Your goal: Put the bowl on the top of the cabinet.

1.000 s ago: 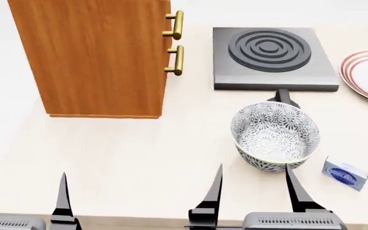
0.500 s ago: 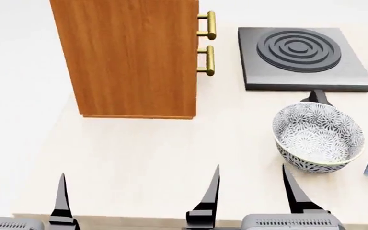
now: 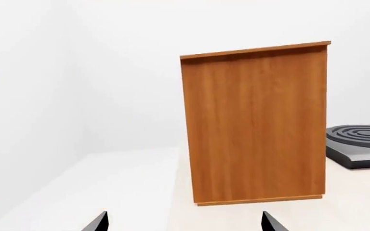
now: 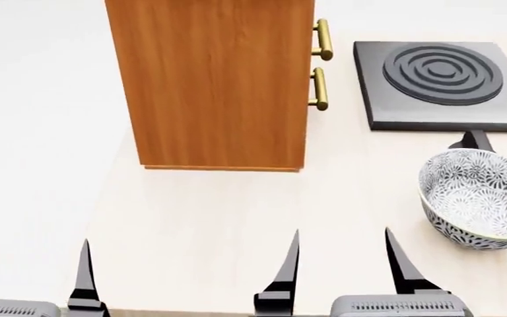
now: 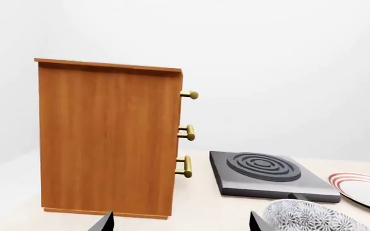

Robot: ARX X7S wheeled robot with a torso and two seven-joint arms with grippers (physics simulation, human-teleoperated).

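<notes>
Pale, matte counter (image 4: pixel 192 224) stretches before you; the boxy wood-grain cabinet (image 4: pixel 218 86) stands upright with round brass bar handles (image 4: pixel 322 39), beside a flat dark hob (image 4: pixel 443 82) of ringed coils. Your deep floral bowl (image 4: pixel 478 198) sits on the counter just ahead-right of the right gripper (image 4: pixel 342 264); both grippers' black pointed jaws stand apart, empty, the left gripper (image 4: pixel 33 267) too.

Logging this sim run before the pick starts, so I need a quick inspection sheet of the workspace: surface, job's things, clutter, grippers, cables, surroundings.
Surface: pale cream countertop, bare in front of both arms.
Job's things: deep white bowl with dark grey-blue floral pattern upright on the counter, ungrasped; tall warm-brown wood-grain cabinet standing, brass handles facing the hob.
Clutter: dark grey square hob with ringed burner; flat white plate with red rim stripes beyond the bowl.
Grippers: left gripper and right gripper, jaws open, empty, clear of everything.
Cables: nothing seen.
Surroundings: plain white walls.
</notes>
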